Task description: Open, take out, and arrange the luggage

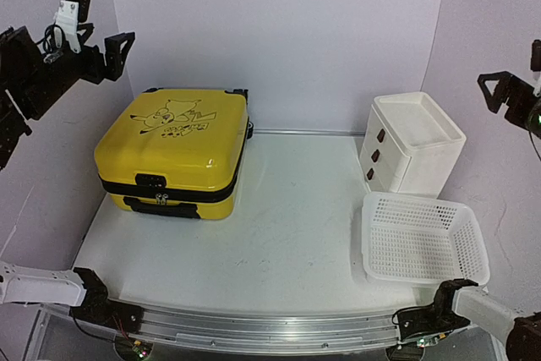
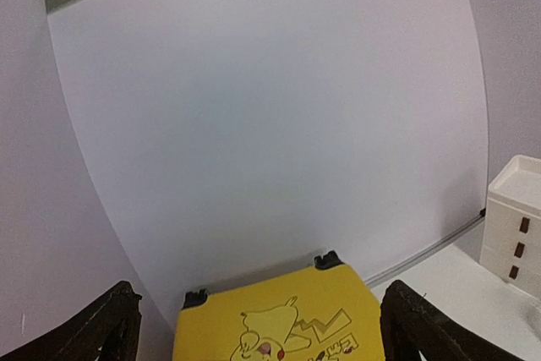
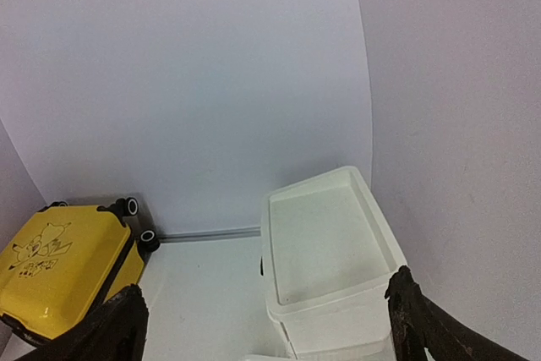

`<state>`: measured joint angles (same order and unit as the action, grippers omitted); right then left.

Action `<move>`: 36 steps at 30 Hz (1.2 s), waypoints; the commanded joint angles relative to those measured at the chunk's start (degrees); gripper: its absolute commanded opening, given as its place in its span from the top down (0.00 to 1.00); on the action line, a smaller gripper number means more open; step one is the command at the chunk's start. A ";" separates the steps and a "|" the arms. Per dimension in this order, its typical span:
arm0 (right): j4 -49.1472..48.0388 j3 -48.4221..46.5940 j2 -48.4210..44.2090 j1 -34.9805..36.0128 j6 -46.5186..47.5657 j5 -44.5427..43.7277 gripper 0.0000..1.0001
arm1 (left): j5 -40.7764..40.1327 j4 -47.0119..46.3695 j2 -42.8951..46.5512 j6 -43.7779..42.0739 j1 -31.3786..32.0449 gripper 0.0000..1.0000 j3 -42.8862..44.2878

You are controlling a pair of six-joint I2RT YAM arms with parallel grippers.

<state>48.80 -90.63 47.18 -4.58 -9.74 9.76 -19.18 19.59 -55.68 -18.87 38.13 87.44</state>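
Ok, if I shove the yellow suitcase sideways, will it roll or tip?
The luggage lies flat on its broad side, so tipping seems unlikely. Its wheels face the back wall, so it probably slides rather than rolls.

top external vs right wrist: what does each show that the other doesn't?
Top external only: the white basket at the front right, and the handle on the front of the luggage. Right wrist only: a clear side look at the wheels. Both: the yellow luggage, closed, and the white drawer cabinet.

Yellow luggage point(image 1: 173, 145), white basket point(image 1: 423, 238)
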 commanded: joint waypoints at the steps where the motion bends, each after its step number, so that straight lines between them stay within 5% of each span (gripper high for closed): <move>1: -2.48 5.02 0.88 1.76 -2.17 0.02 0.02 | 4.20 3.73 0.93 8.33 -8.43 0.01 -3.47; 11: -4.06 11.69 9.63 8.69 -7.69 3.57 0.02 | 13.30 18.64 -5.29 22.02 -28.87 0.01 -6.94; 19: -7.31 11.05 22.84 30.82 -10.57 -3.20 0.02 | 18.67 28.81 -17.01 31.95 -41.70 0.12 -6.21; 27: -18.54 8.07 40.62 49.43 -15.68 -0.23 0.02 | 23.99 29.34 -30.83 36.53 -46.09 0.02 -1.19; 36: -35.30 -0.77 60.34 53.31 -28.82 7.92 0.02 | 37.25 28.72 -39.12 38.14 -46.73 0.02 2.19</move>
<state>25.50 -84.90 102.35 48.47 -30.65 14.24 9.78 46.26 -93.62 18.09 -8.49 89.43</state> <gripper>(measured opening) 0.983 0.993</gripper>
